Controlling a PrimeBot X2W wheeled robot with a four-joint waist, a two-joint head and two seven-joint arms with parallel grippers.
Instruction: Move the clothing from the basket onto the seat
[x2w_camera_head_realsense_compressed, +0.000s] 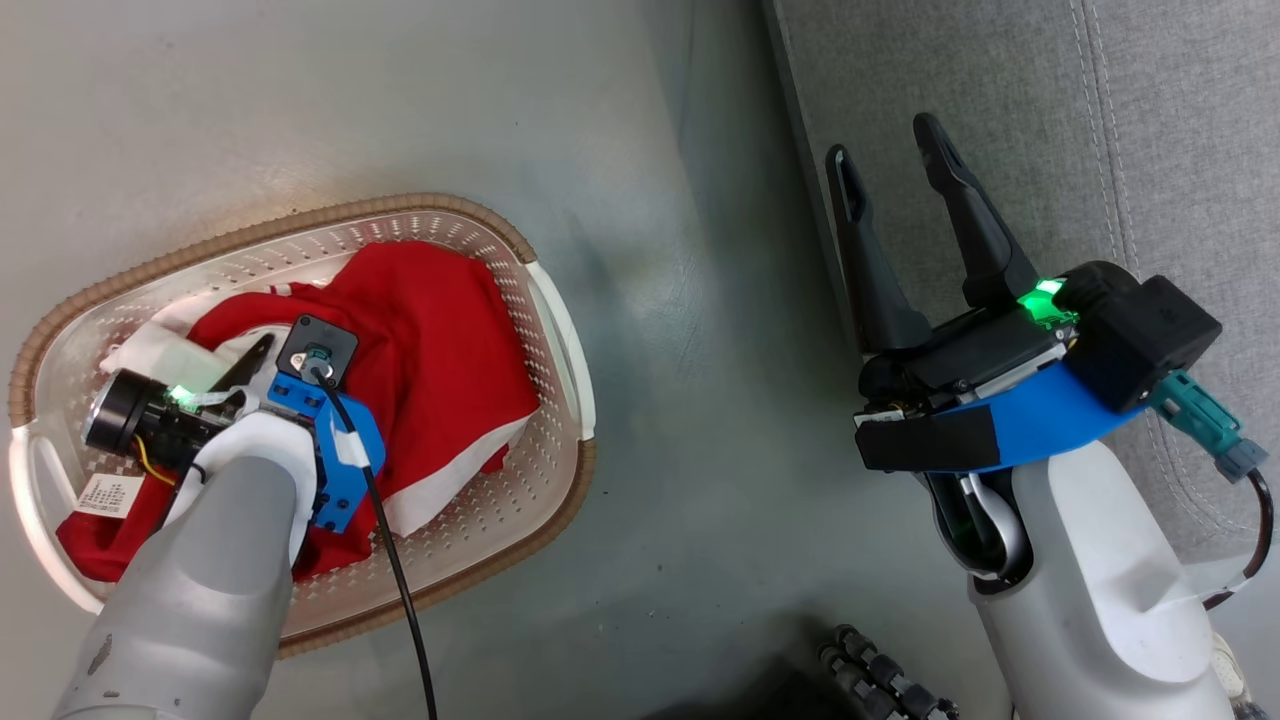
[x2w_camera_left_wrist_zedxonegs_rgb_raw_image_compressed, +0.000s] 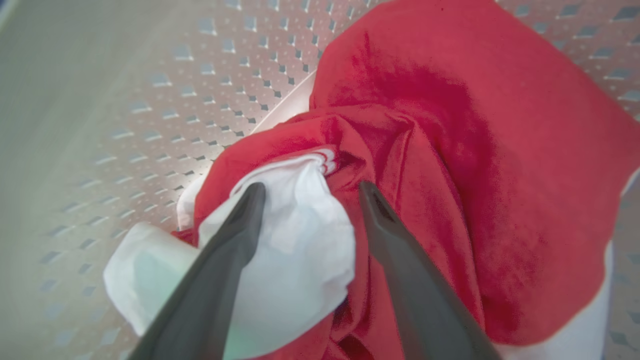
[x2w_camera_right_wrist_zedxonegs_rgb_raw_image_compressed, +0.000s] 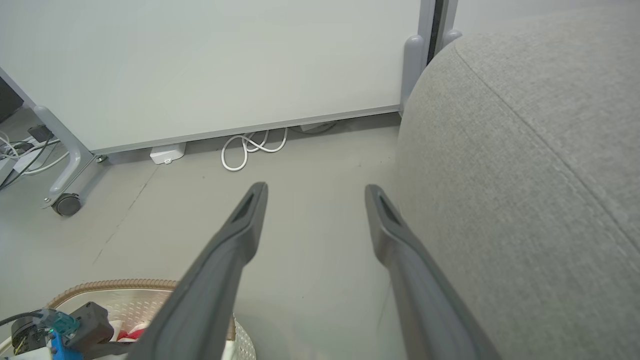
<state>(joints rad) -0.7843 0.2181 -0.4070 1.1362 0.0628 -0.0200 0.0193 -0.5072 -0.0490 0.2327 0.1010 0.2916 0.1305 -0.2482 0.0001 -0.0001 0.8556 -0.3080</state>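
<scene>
head: steeply down over basket (x2w_camera_head_realsense_compressed: 420, 207) and seat (x2w_camera_head_realsense_compressed: 950, 80)
left wrist: close, inside basket
right wrist: low beside seat; shares basket

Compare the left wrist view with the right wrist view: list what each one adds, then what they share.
Left wrist view: the left gripper, open, its fingers either side of a white fold of the red clothing, close to the basket and its perforated wall.
Right wrist view: the right gripper, open and holding nothing above the floor, the grey seat beside it, a white panel, a coiled cable and a caster.
Shared: the basket with red clothing in it, farther off in the right wrist view.
</scene>
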